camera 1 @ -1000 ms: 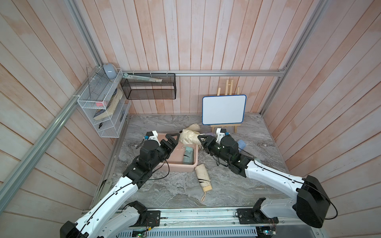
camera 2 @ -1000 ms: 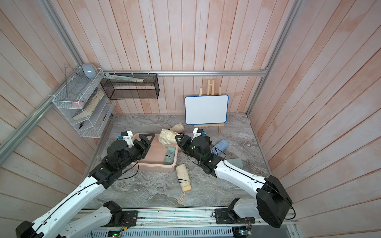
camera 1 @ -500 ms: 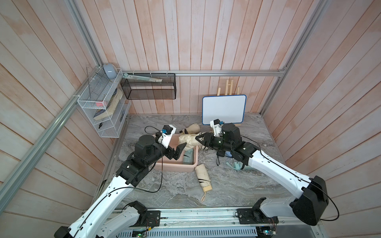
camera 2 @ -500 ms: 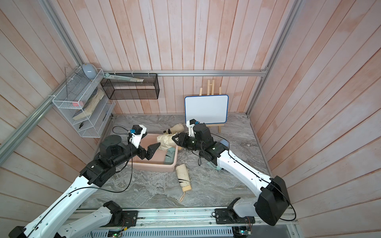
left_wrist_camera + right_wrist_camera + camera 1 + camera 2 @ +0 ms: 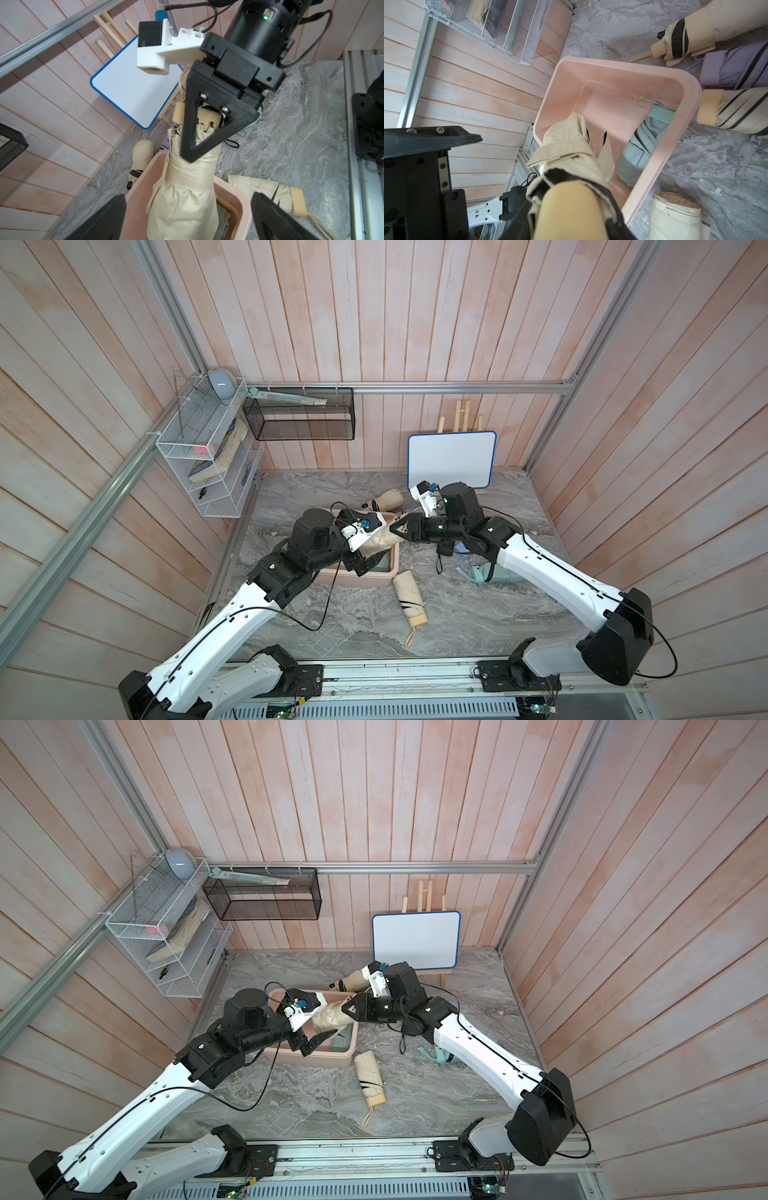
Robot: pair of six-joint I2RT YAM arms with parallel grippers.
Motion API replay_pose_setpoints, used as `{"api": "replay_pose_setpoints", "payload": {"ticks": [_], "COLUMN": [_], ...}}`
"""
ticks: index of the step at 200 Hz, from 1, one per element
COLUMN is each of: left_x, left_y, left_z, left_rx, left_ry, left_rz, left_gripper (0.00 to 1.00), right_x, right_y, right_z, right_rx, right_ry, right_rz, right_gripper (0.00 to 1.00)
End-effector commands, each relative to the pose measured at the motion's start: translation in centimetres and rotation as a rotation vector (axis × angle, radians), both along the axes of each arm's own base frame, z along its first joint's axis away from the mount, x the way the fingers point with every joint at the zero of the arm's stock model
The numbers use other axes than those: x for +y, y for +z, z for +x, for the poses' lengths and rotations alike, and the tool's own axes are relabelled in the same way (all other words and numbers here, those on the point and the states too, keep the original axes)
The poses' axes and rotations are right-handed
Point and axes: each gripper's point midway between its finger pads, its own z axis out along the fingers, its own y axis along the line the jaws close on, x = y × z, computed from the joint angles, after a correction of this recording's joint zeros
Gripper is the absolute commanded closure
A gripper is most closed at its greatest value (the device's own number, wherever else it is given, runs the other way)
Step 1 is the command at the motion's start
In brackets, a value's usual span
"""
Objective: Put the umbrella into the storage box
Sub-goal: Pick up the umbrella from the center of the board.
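Umbrella [image 5: 376, 541], cream and folded, slants down into the storage box [image 5: 374, 580] in both top views. Its handle end is clamped in my right jaws above the box's far right corner. My left jaws stand wide apart around its lower part, holding nothing. A spare cream umbrella [image 5: 409, 597] lies on the surface [image 5: 478, 614] just near-right of the box.

From my left wrist, my left fingers [image 5: 104, 220] flank the cloth without touching it.

From my right wrist, a teal umbrella [image 5: 648, 135] lies inside the box beside the cream tip. Whether that tip touches the bottom I cannot tell.
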Motion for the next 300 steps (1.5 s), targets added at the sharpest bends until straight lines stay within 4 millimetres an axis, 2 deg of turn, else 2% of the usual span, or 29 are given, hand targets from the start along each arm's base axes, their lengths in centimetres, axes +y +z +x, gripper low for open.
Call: {"api": "replay_pose_setpoints", "payload": {"ticks": [1, 49, 93, 118, 169, 207, 247, 274, 289, 300], "left_x": [-0.5, 0.1, -0.8, -1.2, -1.3, -1.1, -1.1, -0.8, -0.5, -0.4], "left_y": [0.1, -1.2, -1.6, -2.4, -3.7, -4.8, -4.4, -4.6, -4.6, -4.5], "left_z": [-0.6, 0.7, 0.2, -0.2, 0.7, 1.6, 1.5, 1.6, 1.8, 2.1], "left_rx": [-0.008, -0.067, -0.033, -0.014, -0.001, 0.009, 0.008, 0.014, 0.014, 0.012], "left_ry": [-0.052, -0.013, -0.068, -0.102, -0.073, -0.04, -0.03, -0.011, 0.018, 0.038], "left_rz": [0.017, 0.094, 0.068, 0.077, 0.103, 0.134, 0.118, 0.114, 0.104, 0.095], "left_gripper": [0.0, 0.0, 0.0, 0.03, 0.18, 0.27, 0.42, 0.55, 0.6, 0.64], "right_x": [1.0, 1.3, 1.6, 1.6, 1.7, 1.7, 1.7, 1.7, 1.5, 1.4], "right_y": [2.6, 2.9, 3.6, 3.8, 4.2, 3.4, 3.1, 3.2, 3.2, 3.3], "right_z": [-0.4, -1.9, -2.8, -3.1, -3.4, -3.6, -3.3, -2.9, -2.6, -2.4], "right_rx": [-0.065, -0.078, -0.078, -0.078, -0.076, -0.054, -0.054, -0.054, -0.055, -0.056], "right_ry": [0.088, 0.183, 0.233, 0.241, 0.252, 0.256, 0.234, 0.207, 0.18, 0.158], "right_rz": [0.066, 0.084, 0.129, 0.141, 0.173, 0.181, 0.181, 0.19, 0.198, 0.209], "right_gripper": [0.78, 0.78, 0.78, 0.78, 0.78, 0.78, 0.78, 0.72, 0.61, 0.47]}}
